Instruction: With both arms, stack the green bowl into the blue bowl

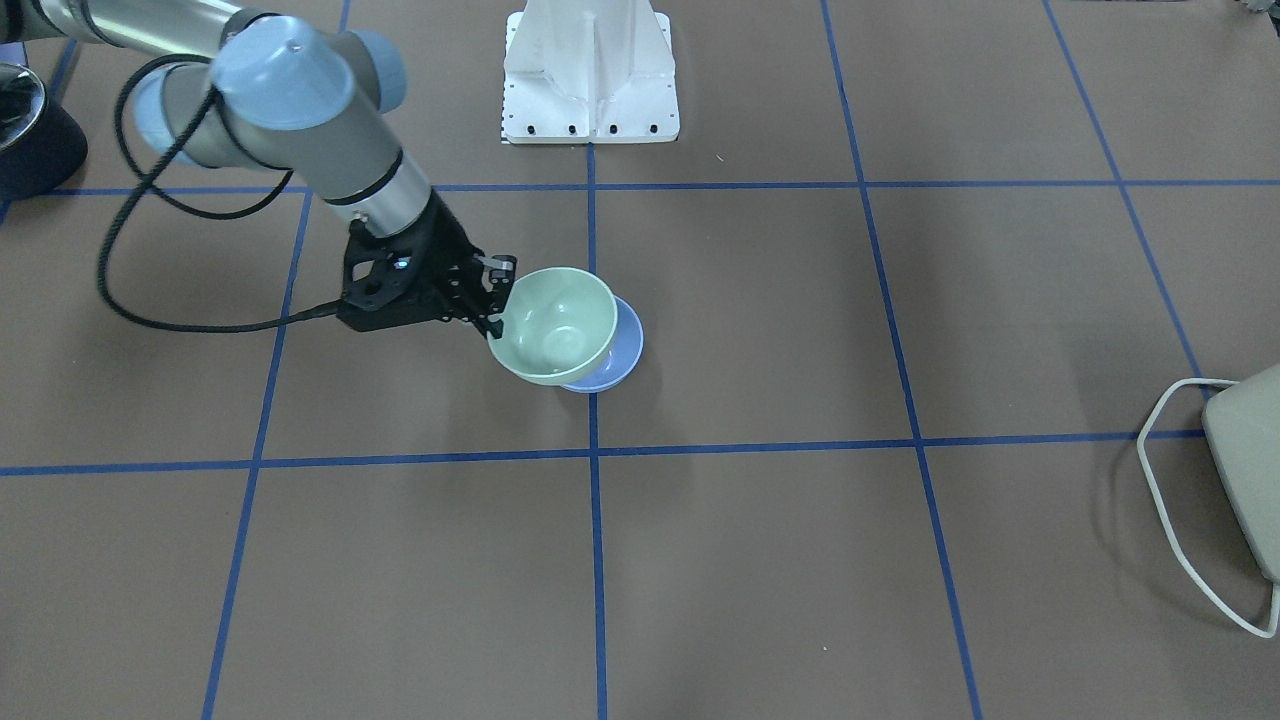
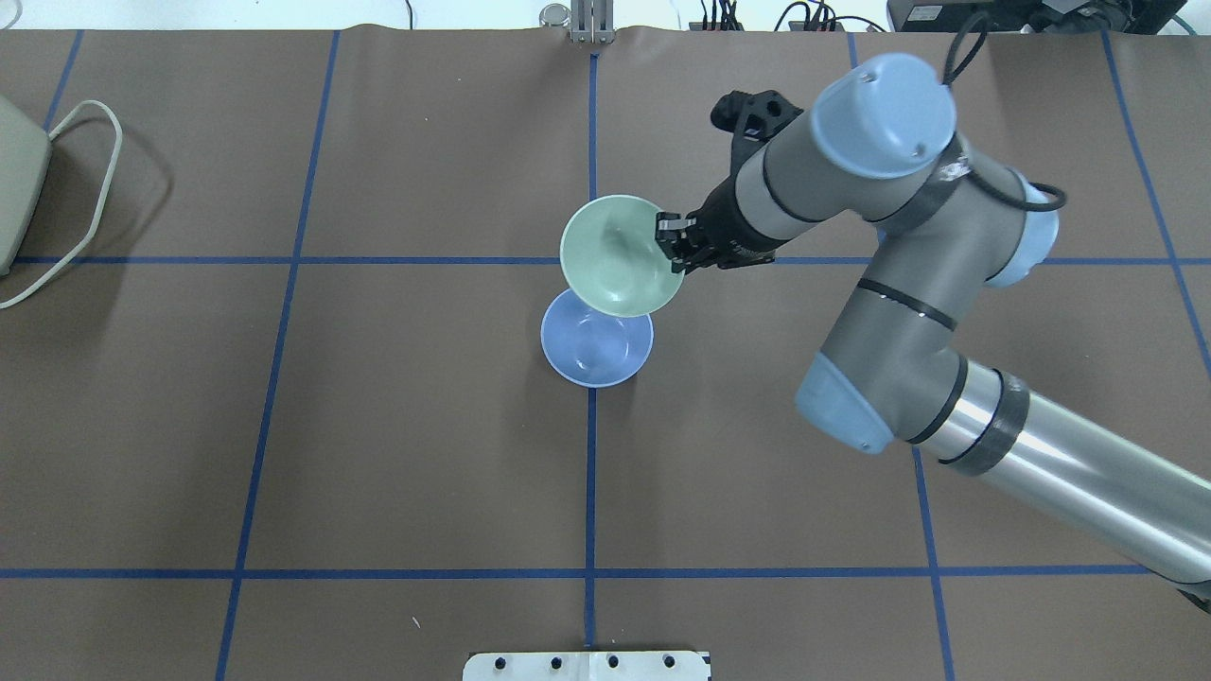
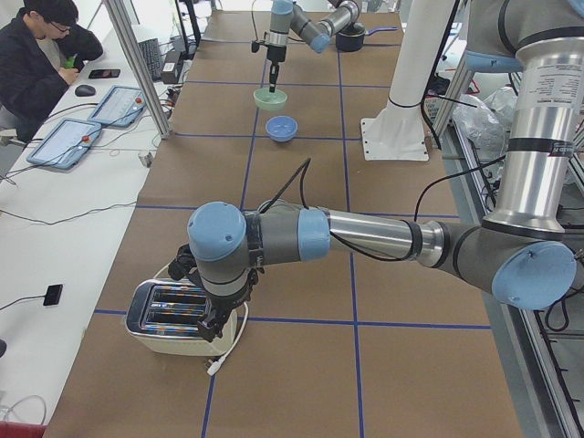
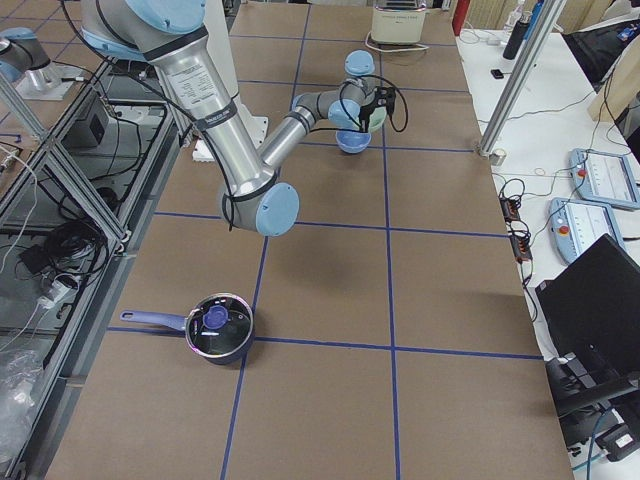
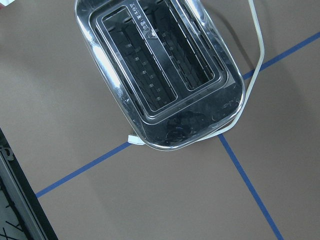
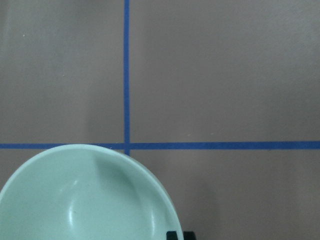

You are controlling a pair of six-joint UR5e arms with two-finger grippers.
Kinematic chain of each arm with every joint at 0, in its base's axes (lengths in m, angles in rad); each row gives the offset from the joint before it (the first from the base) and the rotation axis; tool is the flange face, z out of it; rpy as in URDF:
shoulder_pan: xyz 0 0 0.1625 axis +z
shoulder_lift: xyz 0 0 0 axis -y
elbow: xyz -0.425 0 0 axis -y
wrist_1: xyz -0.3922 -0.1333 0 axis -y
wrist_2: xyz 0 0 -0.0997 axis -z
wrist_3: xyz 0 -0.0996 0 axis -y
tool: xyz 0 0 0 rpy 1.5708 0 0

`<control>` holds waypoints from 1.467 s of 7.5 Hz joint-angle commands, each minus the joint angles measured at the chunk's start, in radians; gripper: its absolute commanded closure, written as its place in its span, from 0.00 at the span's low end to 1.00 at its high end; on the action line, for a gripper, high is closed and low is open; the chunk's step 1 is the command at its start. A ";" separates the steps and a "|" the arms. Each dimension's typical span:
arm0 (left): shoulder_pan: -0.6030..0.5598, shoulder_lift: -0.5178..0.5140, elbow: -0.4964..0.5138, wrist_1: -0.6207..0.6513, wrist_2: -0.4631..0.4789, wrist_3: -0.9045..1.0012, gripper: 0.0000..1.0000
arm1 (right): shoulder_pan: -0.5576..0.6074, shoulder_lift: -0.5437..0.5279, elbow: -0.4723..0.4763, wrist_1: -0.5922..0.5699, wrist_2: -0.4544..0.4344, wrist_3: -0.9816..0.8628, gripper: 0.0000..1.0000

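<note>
The pale green bowl (image 1: 555, 325) hangs tilted in the air, held by its rim in my right gripper (image 1: 497, 300), which is shut on it. The bowl also shows in the overhead view (image 2: 620, 253) and the right wrist view (image 6: 85, 195). The periwinkle blue bowl (image 2: 596, 355) sits upright on the table just below and partly under the green one, also seen from the front (image 1: 625, 350). My left gripper (image 3: 212, 324) hovers over a toaster at the table's far end. That gripper is open.
A chrome toaster (image 5: 160, 75) with a white cord stands at the left end of the table (image 2: 14, 180). A dark pot with a lid (image 4: 218, 328) sits at the right end. The white pedestal base (image 1: 590, 80) stands behind the bowls.
</note>
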 commanded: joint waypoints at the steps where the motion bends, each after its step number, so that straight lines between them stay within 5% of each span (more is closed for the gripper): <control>1: 0.000 0.010 0.000 0.000 -0.001 0.002 0.02 | -0.084 0.028 -0.032 -0.055 -0.074 0.012 1.00; 11: 0.000 0.022 -0.002 -0.014 -0.001 0.002 0.02 | -0.116 0.040 -0.117 -0.043 -0.092 0.001 1.00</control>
